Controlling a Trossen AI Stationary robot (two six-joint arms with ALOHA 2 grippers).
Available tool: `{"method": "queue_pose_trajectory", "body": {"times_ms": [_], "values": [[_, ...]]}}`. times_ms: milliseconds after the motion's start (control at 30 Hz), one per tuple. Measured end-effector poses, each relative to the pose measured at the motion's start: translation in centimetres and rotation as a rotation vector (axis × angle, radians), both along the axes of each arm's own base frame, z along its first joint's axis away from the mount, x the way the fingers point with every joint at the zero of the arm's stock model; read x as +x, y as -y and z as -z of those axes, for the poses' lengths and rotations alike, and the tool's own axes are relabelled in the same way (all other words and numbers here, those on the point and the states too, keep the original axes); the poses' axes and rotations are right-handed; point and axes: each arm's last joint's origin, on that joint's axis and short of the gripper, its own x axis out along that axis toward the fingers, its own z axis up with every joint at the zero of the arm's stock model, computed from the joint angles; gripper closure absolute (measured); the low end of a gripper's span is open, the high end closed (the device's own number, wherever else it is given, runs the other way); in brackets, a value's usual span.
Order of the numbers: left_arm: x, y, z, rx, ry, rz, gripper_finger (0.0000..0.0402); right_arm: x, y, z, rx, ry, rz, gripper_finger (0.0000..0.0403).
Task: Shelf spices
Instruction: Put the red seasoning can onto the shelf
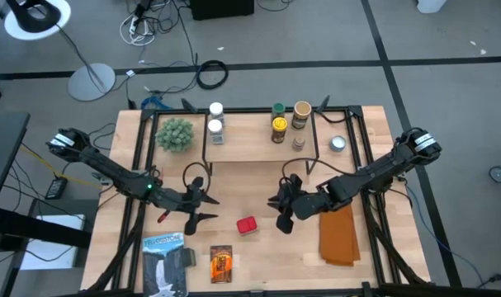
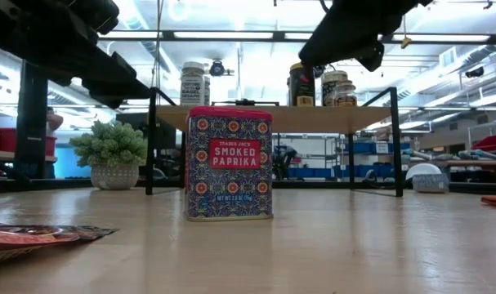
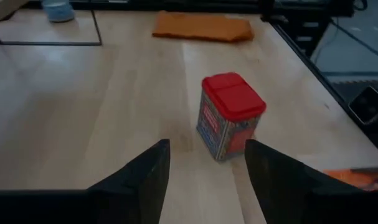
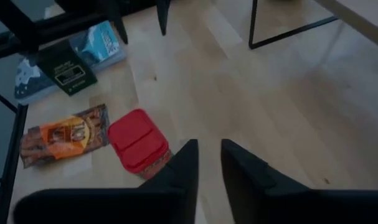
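Note:
The red spice box [image 1: 247,225] stands upright on the table between my two grippers; its label reads smoked paprika in the low view [image 2: 229,163]. My left gripper [image 1: 210,208] is open, to the box's left and apart from it [image 3: 231,115]. My right gripper [image 1: 279,213] hovers to its right, above table height, with fingers a narrow gap apart [image 4: 209,146]. Several jars [image 1: 279,126] with white, yellow, green and tan lids stand on the shelf's top board [image 1: 250,144]. The orange-brown packet [image 1: 221,262] lies flat near the table's near edge. The dark box [image 4: 67,70] rests on the blue-and-white package.
A blue-and-white flat package [image 1: 166,262] lies at the near left. A folded orange-brown cloth [image 1: 338,233] lies right of my right gripper. A small potted plant [image 1: 176,134] and a round tin [image 1: 338,143] sit by the shelf's black legs [image 2: 151,143].

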Motion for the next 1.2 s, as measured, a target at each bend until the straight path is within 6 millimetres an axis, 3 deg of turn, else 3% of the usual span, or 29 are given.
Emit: {"method": "queue_pose_trajectory", "body": {"times_ms": [233, 433, 600, 700, 967, 1200], "values": [[-1.1, -0.4, 1.5, -0.005, 0.064, 0.059, 0.0188, 0.6, 0.3, -0.5, 0.013, 0.048, -0.040, 0.0242], [-3.5, -1.5, 4.0, -0.090, 0.137, 0.082, 0.0188, 1.6, 0.3, -2.1, -0.108, 0.191, -0.149, 0.0170], [-4.8, -2.1, 4.8, -0.122, 0.199, 0.072, 0.0188, 3.0, 0.3, -4.1, -0.177, 0.157, -0.172, 0.0158], [-4.8, -2.2, 4.7, -0.102, 0.210, 0.070, 0.0188, 5.2, 0.0, -4.5, -0.230, 0.051, -0.214, 0.0158], [-4.8, -2.2, 4.7, -0.100, 0.210, 0.067, 0.0188, 10.9, -0.9, -3.8, -0.262, -0.292, -0.382, 0.0156], [-4.8, -2.2, 4.7, -0.082, 0.219, 0.072, 0.0188, 13.5, -1.4, -2.0, -0.179, -0.445, -0.481, 0.0119]]}}
